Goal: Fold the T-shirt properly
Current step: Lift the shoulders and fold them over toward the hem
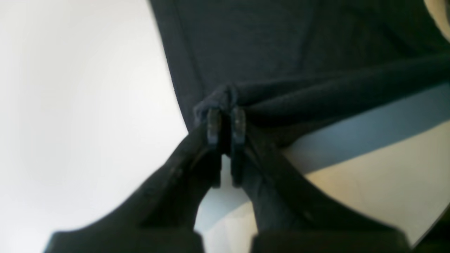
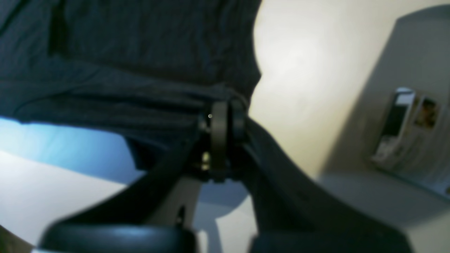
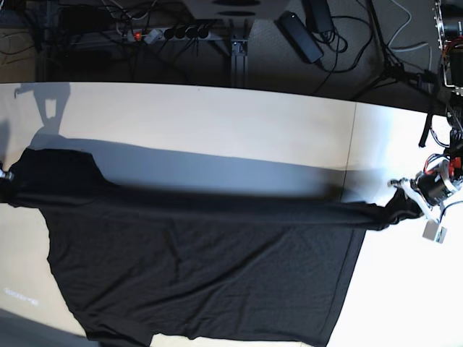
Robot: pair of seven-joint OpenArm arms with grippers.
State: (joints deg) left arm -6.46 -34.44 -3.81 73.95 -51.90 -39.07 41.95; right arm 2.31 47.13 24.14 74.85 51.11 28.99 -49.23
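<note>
The shirt [image 3: 202,267] lies spread across the near part of the table [image 3: 217,116], its lower body hanging toward the near edge, while its far edge is lifted and stretched into a taut line that runs from the table's left edge to near its right edge. That line is the long axis, and the coming fold turns on it: the cloth lies on the near side of both grippers, so carrying the raised edge toward the near edge would lay the far half over the flat half. The left gripper [image 1: 225,121], beyond the seam near the table's right edge, has its jaws pressed together on a bunched corner of the shirt [image 1: 281,52]. The right gripper [image 2: 226,121], at the left edge and almost out of the base view, is likewise clamped on a gathered fold of the shirt [image 2: 140,52]. Both ends look about equally far from the near edge, so neither arm seems nearer to the flat cloth, and the two would probably need to travel together to keep the edge straight
</note>
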